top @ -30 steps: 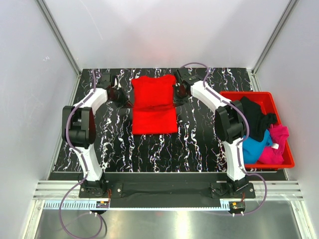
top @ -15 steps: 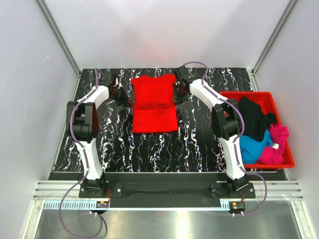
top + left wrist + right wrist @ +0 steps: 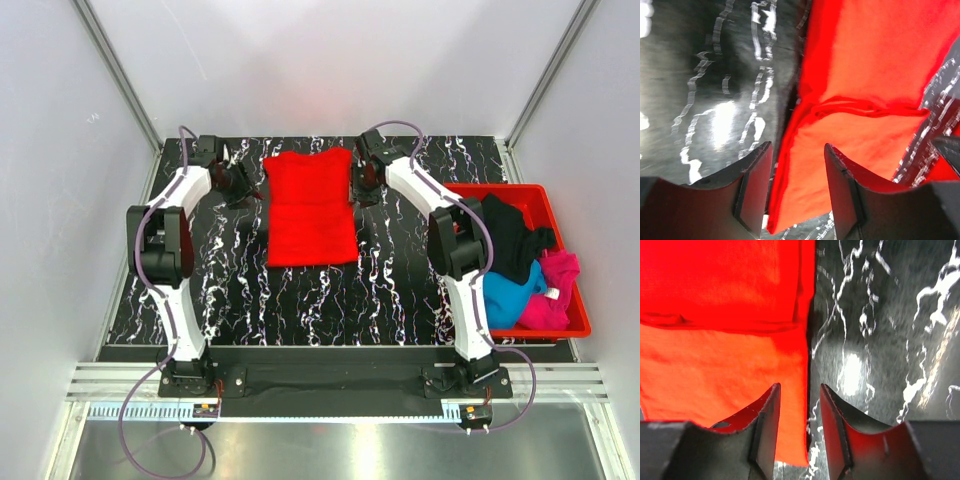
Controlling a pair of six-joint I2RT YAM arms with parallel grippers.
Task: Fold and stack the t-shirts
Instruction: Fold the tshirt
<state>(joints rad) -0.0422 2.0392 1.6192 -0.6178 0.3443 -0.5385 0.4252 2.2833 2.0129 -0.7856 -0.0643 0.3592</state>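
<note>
I see red tee (image 3: pixel 310 210) flat, far centre of desk (image 3: pixel 400 290). Left hand (image 3: pixel 796 150) part-open over its left edge, right hand (image 3: pixel 799 390) part-open over right edge, both gripping nothing. Other tees (image 3: pixel 510 295) in bin (image 3: pixel 525 188), right.

Bright red soft cloth t-shirt (image 3: pixel 310 208) flat on the black marbled table (image 3: pixel 400 290) — left gripper (image 3: pixel 798 150) just beside its left edge, right gripper (image 3: pixel 800 387) beside its right; rigid red plastic bin (image 3: pixel 510 188) farther right.

Red t-shirt (image 3: pixel 310 208) folded flat at far-centre of table (image 3: pixel 400 285); black tee (image 3: pixel 510 240), blue tee (image 3: pixel 510 297), pink tee (image 3: pixel 556 292) heaped in bin (image 3: pixel 495 188).
</note>
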